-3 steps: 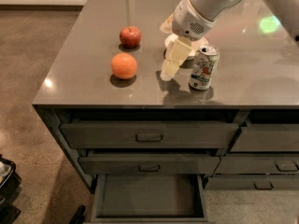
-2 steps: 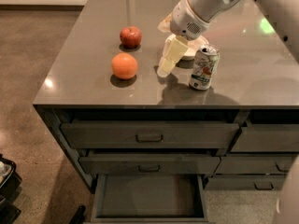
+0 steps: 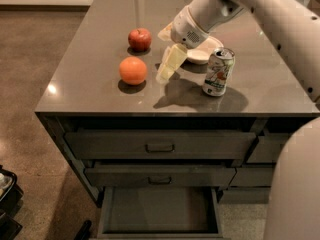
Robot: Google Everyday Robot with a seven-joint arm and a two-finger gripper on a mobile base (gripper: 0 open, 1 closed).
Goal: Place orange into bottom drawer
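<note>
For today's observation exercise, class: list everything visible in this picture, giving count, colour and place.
orange: one, bright orange, counter front left.
apple: one, red, behind the orange.
drink can: one, white, printed, counter right.
dish: one, white, behind the can.
counter: one, grey.
upper drawers: two, grey, shut.
bottom drawer: one, grey, pulled open.
gripper: one, cream, over counter right of orange.
arm: one, white, from upper right.

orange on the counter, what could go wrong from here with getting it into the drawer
The gripper hangs just beside the orange; a sideways nudge could roll it toward the edge of the counter. The apple sits close behind, so it could be bumped or grabbed instead. The arm could tip the can while sweeping.
</note>
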